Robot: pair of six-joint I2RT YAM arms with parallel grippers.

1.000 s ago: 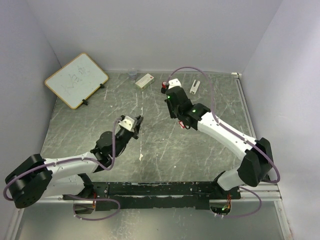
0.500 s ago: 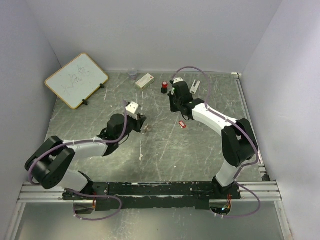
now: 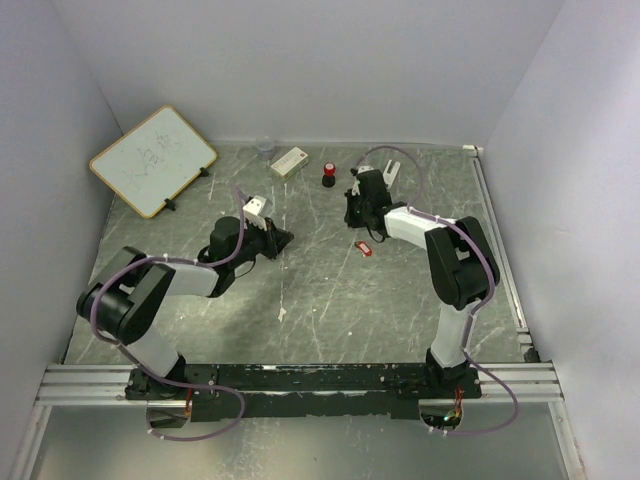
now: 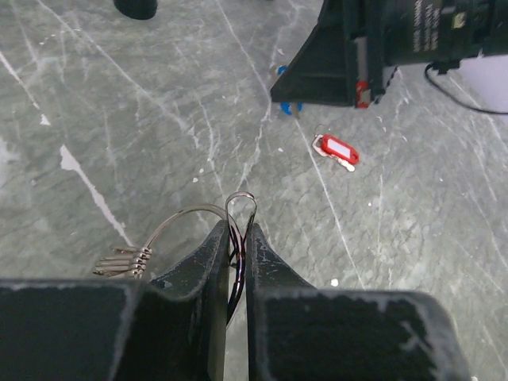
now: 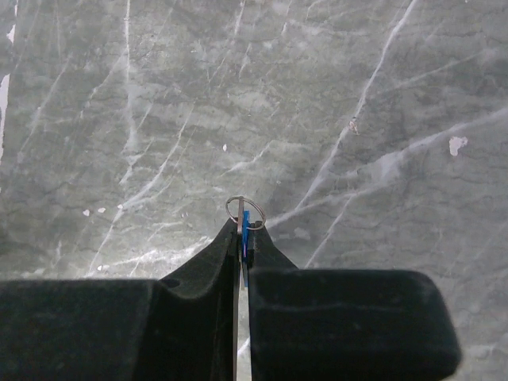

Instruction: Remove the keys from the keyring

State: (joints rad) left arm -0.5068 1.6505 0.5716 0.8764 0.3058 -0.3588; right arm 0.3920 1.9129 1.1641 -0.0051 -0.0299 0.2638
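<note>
My left end effector (image 4: 236,238) pinches the one keyring (image 4: 189,213), its bunched silvery keys (image 4: 119,262) sticking out sideways, too tight to count. My right end effector (image 5: 242,236) pinches one blue key (image 5: 245,226) lengthwise; one red key (image 4: 336,150) lies slantwise on the worktop (image 4: 119,119).

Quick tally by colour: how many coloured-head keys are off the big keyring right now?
Red key: 1, lying on the table.
Blue key: 1, in the right pincer.
Total: 2, both apart from the keyring in the left pincer.
</note>
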